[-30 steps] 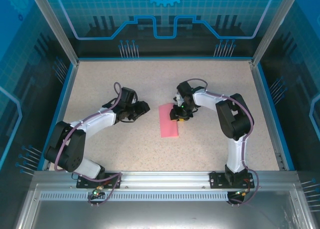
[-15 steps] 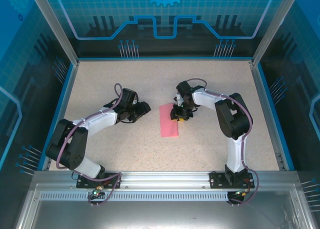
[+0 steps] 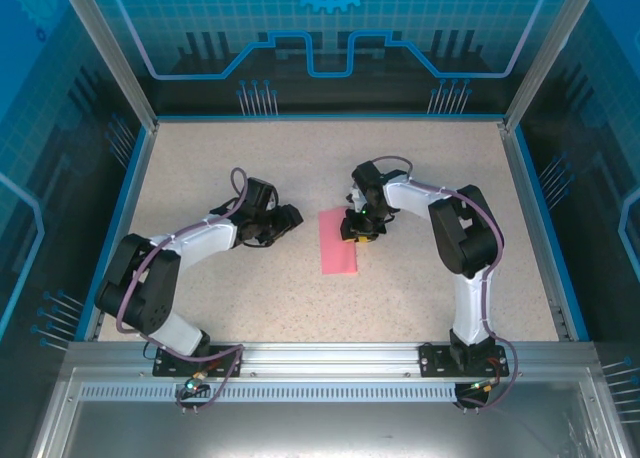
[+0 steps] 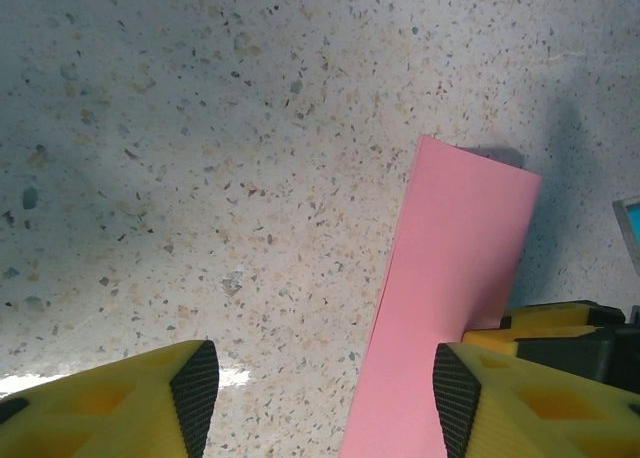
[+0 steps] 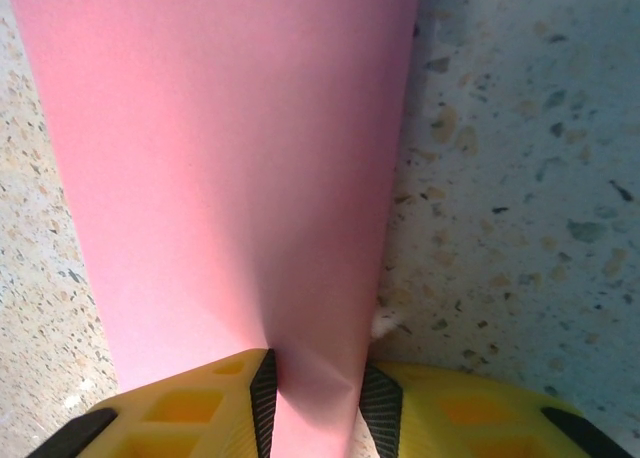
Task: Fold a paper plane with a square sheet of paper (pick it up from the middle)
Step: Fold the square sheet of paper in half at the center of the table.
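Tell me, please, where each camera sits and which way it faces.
Top external: above and behind the bases, looking down on the table; left arm and right arm show whole, left gripper beside the pink paper, right gripper at its right edge.
Left wrist: on the left arm, facing the table and the paper; its own yellow fingers stand apart.
Right wrist: on the right arm, looking along the paper; its fingers stand part open at its edge.
Shared: all three see the paper; the left wrist catches the right gripper.

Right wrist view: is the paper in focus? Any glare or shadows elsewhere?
Right wrist: pink paper slightly soft up close, darker shading toward the bottom. Left wrist: paper crisp, dark shadow behind its far edge, small glare patch on the table bottom left. Top external: even light.
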Tool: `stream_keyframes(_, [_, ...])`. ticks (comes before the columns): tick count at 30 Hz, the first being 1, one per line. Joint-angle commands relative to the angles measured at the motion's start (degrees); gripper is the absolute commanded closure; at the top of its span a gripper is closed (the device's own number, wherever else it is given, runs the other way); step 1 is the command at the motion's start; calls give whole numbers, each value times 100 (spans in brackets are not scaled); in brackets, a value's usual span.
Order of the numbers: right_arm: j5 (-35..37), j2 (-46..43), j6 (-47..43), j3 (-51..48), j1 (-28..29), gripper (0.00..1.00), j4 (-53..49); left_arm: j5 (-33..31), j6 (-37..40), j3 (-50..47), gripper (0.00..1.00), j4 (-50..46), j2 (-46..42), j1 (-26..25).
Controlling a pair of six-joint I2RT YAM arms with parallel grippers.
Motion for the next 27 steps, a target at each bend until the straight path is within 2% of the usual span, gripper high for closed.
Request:
stream_keyframes(1, [844, 842, -313, -323, 143, 64, 8, 69, 119, 44, 38, -92, 83, -56])
stream_keyframes(27, [879, 1096, -150, -136, 85, 64, -170, 73, 190, 108, 37, -172, 119, -173])
